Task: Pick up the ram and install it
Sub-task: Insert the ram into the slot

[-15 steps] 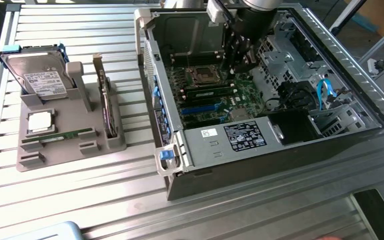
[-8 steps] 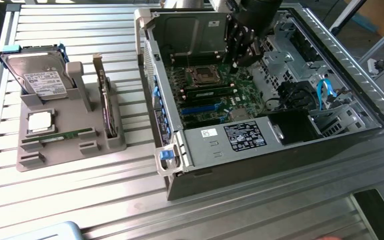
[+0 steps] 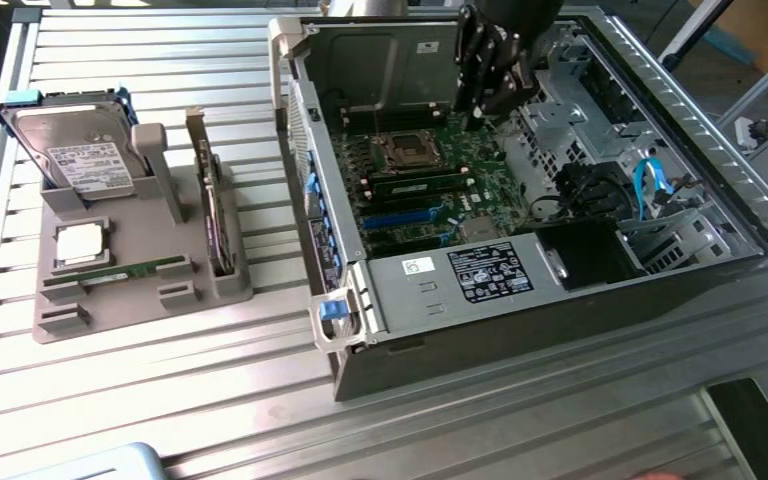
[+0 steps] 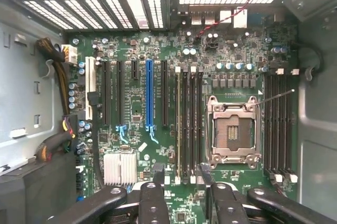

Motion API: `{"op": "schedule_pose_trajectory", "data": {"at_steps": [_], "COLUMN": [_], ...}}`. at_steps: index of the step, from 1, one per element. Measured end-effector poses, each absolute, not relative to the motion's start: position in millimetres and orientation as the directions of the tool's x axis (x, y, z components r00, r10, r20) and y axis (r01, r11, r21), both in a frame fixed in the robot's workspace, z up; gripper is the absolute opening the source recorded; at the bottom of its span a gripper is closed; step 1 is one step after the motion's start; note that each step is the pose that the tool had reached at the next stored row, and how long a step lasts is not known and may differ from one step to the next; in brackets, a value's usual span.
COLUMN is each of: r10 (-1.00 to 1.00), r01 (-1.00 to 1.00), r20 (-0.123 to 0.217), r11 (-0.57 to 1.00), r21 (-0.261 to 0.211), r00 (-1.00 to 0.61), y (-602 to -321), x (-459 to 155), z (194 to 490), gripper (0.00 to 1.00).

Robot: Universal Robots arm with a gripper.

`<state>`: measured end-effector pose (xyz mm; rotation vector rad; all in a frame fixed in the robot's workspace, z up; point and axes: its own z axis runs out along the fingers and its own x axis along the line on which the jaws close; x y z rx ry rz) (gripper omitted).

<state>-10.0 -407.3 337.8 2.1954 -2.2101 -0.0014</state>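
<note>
Claw (image 3: 494,100) (image 4: 180,175) released, empty, hovering inside open computer case (image 3: 531,335) above motherboard (image 4: 158,148). Ram (image 3: 141,269) lying flat in grey holder (image 3: 117,300) on bench (image 3: 224,400), on exterior view's left of case, well apart from claw.

Spread wide, the hand (image 4: 180,174) hovers over the motherboard (image 4: 141,109), by its memory slots (image 4: 188,124) and bare processor socket (image 4: 232,132).

Ribbed bare metal table (image 3: 491,430), matt grey plastic tray (image 3: 117,300).
</note>
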Motion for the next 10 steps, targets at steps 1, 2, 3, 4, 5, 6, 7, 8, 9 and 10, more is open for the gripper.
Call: {"op": "schedule_pose_trajectory", "data": {"at_steps": [1, 2, 3, 4, 5, 6, 7, 8, 9, 10], "r10": [-1.000, -1.000, -1.000, -1.000, -1.000, -1.000, -1.000, -1.000, -1.000, -1.000], "r01": [-1.000, -1.000, -1.000, -1.000, -1.000, -1.000, -1.000, -1.000, -1.000, -1.000], "r20": [0.018, 0.018, 0.018, 0.018, 0.018, 0.018, 0.018, 0.018, 0.018, 0.018], "r11": [0.007, 0.007, 0.007, 0.007, 0.007, 0.007, 0.007, 0.007, 0.007, 0.007], "r21": [0.019, 0.019, 0.019, 0.019, 0.019, 0.019, 0.019, 0.019, 0.019, 0.019], "r00": [-0.006, -0.006, -0.006, -0.006, -0.006, -0.006, -0.006, -0.007, -0.006, -0.006], "y": [-407.3, -407.3, -407.2, -407.1, -407.1, -407.0, -407.0, -407.0, -406.9, -406.9], "x": [-10.0, -10.0, -10.0, -10.0, -10.0, -10.0, -10.0, -10.0, -10.0, -10.0], "z": [340.2, 344.9, 349.6, 353.6, 357.8, 361.5, 364.8, 366.6, 369.3, 370.4], "gripper": [0.38, 0.38, 0.38, 0.38, 0.38, 0.38, 0.38, 0.38, 0.38, 0.38]}}
